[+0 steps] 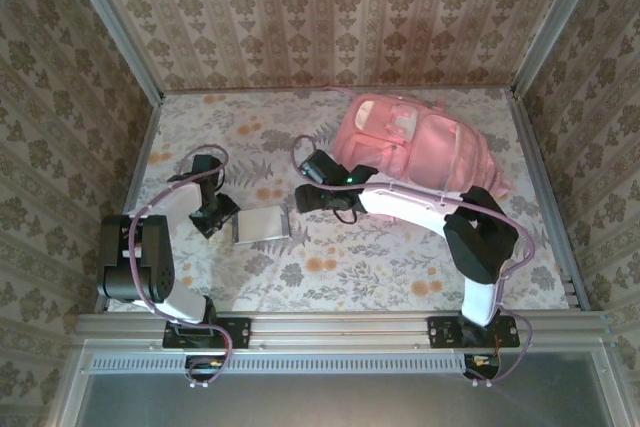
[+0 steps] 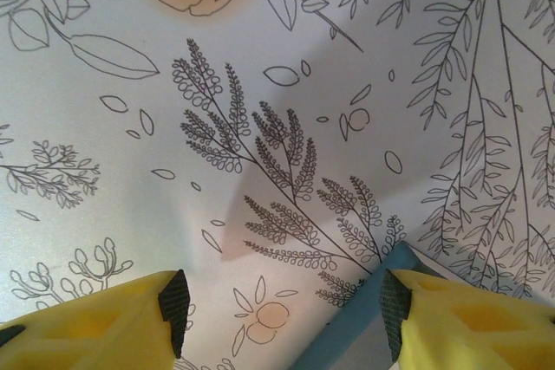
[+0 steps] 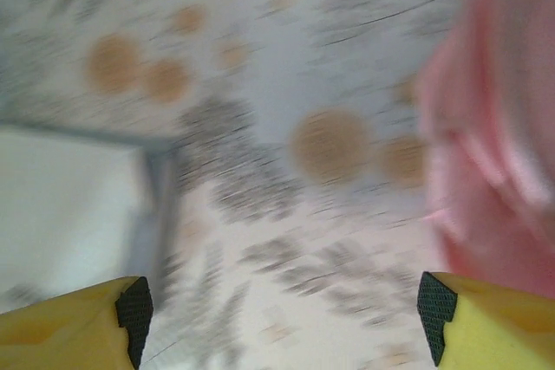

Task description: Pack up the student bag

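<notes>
The student bag [image 1: 425, 145], a large pink backpack, lies at the table's back right with its front pockets up. A flat grey book [image 1: 264, 224] with a blue edge [image 2: 360, 331] lies left of centre. My left gripper [image 1: 222, 219] stands just left of the book, low over the cloth. In the left wrist view the left gripper [image 2: 284, 314] is open, and the blue corner lies beside its right finger [image 2: 397, 301]. My right gripper [image 1: 305, 195] hovers between book and bag. In the blurred right wrist view it [image 3: 284, 309] is open and empty, with the book [image 3: 61, 205] left and the bag [image 3: 503, 127] right.
A floral cloth [image 1: 360, 267] covers the table. Wallpapered panels [image 1: 330, 17] close in the back and both sides. A metal rail [image 1: 340, 327] carrying both arm bases runs along the near edge. Bare cloth lies in front of the bag and along the left side.
</notes>
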### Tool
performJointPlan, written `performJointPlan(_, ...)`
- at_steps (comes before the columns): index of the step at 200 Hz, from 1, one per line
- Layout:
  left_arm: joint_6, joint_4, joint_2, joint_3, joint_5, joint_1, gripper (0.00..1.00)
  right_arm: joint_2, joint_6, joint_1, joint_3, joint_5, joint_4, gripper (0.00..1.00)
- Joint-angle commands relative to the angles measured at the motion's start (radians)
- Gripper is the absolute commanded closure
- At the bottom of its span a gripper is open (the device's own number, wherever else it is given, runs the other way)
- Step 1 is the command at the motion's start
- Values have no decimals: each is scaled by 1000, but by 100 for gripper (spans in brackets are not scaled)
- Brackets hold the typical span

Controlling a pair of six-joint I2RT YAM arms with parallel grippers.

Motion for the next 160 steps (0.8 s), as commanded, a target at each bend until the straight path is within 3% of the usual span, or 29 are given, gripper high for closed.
performJointPlan(1,-25,11,-27,-40,29,-9,36,55,30,44,54,-271,48,19)
performJointPlan(51,-32,41,-41,-72,68,-10,36,233,105,34,151,-374,64,21)
performJointPlan(106,-38,53,-48,-89,96,-10,36,257,165,22,96,-400,119,23)
performJointPlan(160,-51,72,-50,-111,122,-12,36,314,277,21,78,-528,241,29)
